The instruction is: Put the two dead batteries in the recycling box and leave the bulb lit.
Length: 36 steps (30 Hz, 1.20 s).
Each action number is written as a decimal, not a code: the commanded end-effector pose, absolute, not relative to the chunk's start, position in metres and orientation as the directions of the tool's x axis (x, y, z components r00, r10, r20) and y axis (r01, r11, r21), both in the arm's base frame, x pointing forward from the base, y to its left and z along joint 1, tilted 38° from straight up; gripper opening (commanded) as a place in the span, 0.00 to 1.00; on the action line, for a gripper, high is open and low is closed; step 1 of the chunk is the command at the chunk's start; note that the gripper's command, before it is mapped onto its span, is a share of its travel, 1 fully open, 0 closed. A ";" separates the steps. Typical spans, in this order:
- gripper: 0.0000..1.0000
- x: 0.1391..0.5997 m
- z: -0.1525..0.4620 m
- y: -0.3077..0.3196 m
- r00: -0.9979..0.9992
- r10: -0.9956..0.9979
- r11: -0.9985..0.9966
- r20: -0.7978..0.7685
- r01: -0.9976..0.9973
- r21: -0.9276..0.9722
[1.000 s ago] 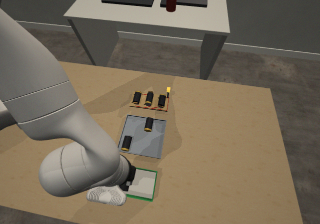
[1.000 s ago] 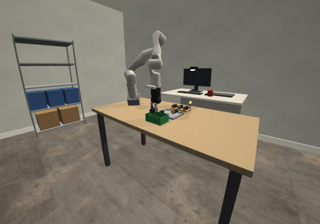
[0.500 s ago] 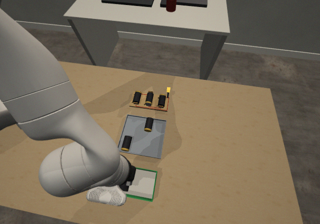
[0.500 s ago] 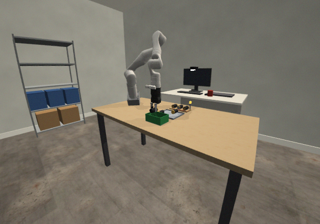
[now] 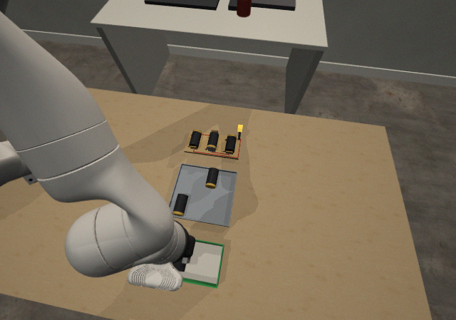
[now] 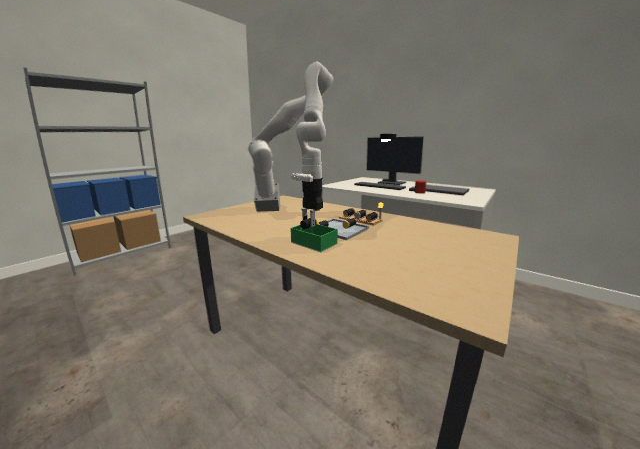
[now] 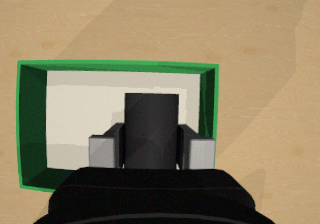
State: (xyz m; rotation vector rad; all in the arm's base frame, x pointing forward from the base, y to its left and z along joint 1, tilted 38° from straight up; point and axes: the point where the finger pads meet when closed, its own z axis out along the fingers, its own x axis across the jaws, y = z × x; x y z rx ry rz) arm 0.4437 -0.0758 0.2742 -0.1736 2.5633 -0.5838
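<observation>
One battery [image 6: 305, 223] [image 7: 151, 131] — gripped between the pincer's [image 6: 309, 219] [image 7: 152, 146] fingers — is over the green box [image 5: 220, 266] [image 6: 313, 237] [image 7: 19, 124].

From my remote station I saw a room with plain grey walls [image 6: 439, 72] meeting in a corner, pale skirting along their foot, and a mottled brown-grey floor [image 5: 368, 92] [image 6: 232, 382]. At left stood a metal shelf unit [image 6: 86, 83] with blue bins [image 6: 108, 196] above brown boxes [image 6: 116, 234]. Behind the wood-topped, dark-legged table [image 5: 313, 199] [image 6: 413, 258] was a white desk [image 5: 257, 27] [image 6: 465, 197] carrying a dark monitor [image 6: 394, 155], a black keyboard [image 5: 182, 0] [image 6: 379, 185] and a red cylinder [image 5: 244, 5] [image 6: 420, 186]. Soft shadows crossed the wooden top.
</observation>
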 end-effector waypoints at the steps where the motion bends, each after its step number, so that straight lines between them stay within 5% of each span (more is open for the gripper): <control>1: 0.57 0.445 0.270 -0.082 -0.868 -0.219 0.901 -0.445 -0.005 -0.435; 28: 0.57 0.469 0.233 -0.100 -0.868 -0.219 0.901 -0.445 -0.005 -0.435; 29: 0.90 0.469 0.233 -0.100 -0.868 -0.219 0.901 -0.445 -0.005 -0.435; 36: 0.90 0.469 0.233 -0.100 -0.868 -0.219 0.901 -0.445 -0.005 -0.435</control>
